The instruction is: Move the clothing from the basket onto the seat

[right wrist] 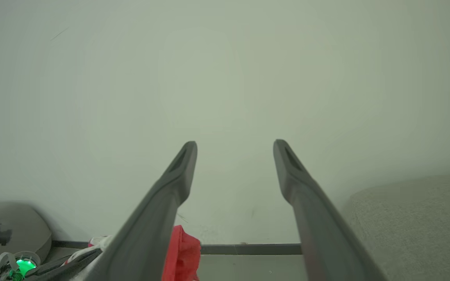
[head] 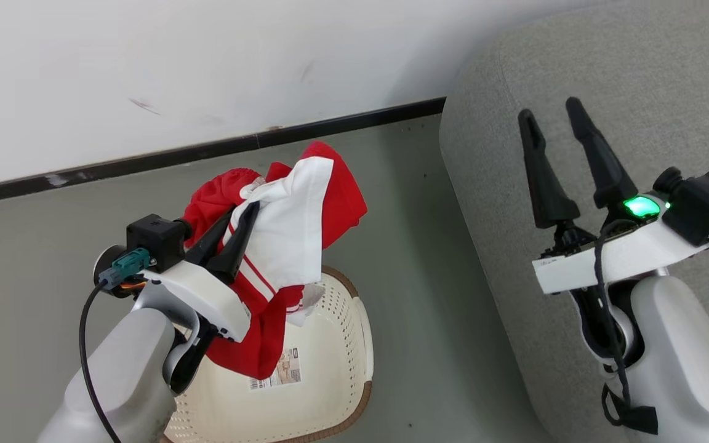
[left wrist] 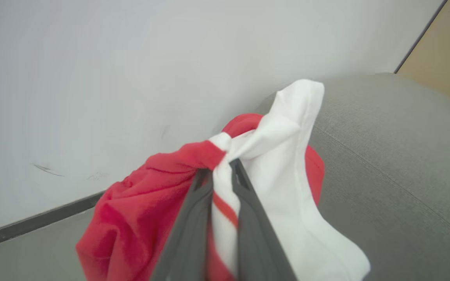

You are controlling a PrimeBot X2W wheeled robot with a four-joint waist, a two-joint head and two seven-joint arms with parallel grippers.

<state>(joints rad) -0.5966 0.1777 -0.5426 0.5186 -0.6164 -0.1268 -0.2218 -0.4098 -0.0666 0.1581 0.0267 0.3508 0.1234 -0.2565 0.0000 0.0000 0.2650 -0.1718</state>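
Left gripper (head: 240,212): clamped on the clothing, its two dark fingers drawn together with a red-and-white striped fold pinched between them
Clothing (head: 296,215): bunched at the fingertips and held in the air; a white panel drapes to the right of the claw, and red folds spill to its left and hang down below it
Hard to tell: whether this is one garment or several; the lower red hem passes behind the left wrist, and I cannot tell whether it touches the basket
Basket (head: 364,320): directly under the left gripper, on the floor; its near left side is covered by the pale forearm and its lowest rim is cut off by the picture edge
Label sticker (head: 284,368): inside the basket, just below the hanging hem, too small to read
Right gripper (head: 550,112): fingers spread well apart, with bare wall between them in the right wrist view
Seat (head: 607,80): beneath and beyond the right gripper, and right of the left gripper past a strip of floor (head: 428,277); its far parts are cut off
Wall (head: 207,61): beyond both grippers, pale with faint scuffs
Baseboard (head: 237,144): a dark strip behind the held clothing, partly blocked by it
Right wrist view: its own finger hides part of the red cloth, low to the left
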